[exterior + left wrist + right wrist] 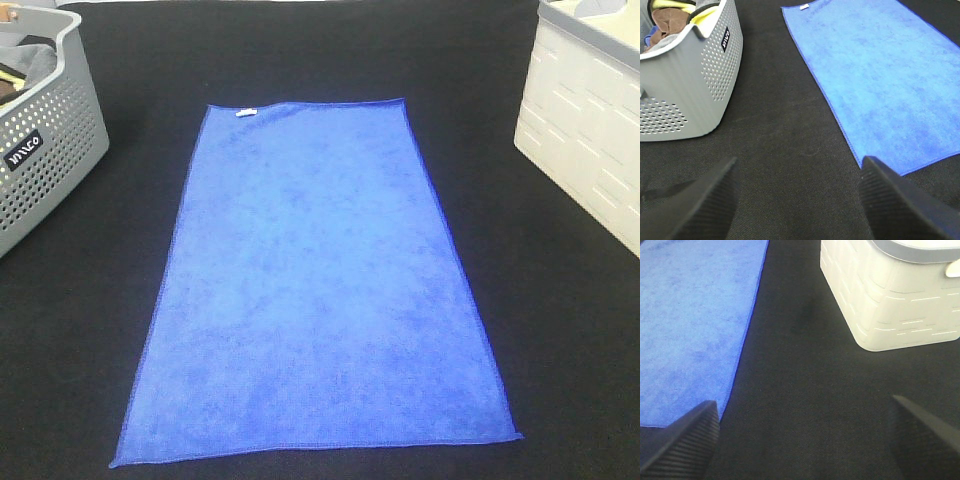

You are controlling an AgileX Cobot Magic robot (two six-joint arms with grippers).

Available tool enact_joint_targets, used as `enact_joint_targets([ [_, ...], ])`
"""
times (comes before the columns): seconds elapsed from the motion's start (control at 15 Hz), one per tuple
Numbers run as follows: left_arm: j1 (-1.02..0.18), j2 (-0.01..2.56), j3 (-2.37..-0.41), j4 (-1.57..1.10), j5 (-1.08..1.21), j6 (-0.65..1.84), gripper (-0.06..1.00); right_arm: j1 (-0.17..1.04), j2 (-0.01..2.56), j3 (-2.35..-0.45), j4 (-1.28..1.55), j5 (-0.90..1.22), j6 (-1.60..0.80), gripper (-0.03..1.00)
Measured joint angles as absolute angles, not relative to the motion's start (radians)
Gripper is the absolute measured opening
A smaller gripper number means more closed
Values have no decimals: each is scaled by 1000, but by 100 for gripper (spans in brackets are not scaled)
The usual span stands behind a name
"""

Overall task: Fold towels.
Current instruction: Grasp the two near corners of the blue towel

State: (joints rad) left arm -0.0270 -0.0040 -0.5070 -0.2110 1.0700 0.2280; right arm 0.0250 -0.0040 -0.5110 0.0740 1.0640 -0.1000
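Observation:
A royal-blue towel [320, 290] lies spread flat on the black table, long side running away from me, with a small white tag [243, 111] at its far short edge. It also shows in the left wrist view as the towel [880, 80] and in the right wrist view as the towel [690, 325]. Neither arm appears in the exterior high view. My left gripper [800, 200] hovers open above bare table just left of the towel's near left corner. My right gripper [805, 440] hovers open above bare table just right of the towel's near right corner. Both hold nothing.
A grey perforated basket [45, 140] with cloths inside stands at the far left, seen close as the basket [690, 85]. A white bin [590, 110] stands at the far right, also seen as the bin [890, 300]. Black table cloth [560, 330] surrounds the towel.

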Motion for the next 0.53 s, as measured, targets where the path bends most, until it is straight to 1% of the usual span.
enact_joint_targets([
  [0.53, -27, -4, -507, -211, 1070, 228, 65, 25, -4, -511, 74, 1064, -100, 85],
])
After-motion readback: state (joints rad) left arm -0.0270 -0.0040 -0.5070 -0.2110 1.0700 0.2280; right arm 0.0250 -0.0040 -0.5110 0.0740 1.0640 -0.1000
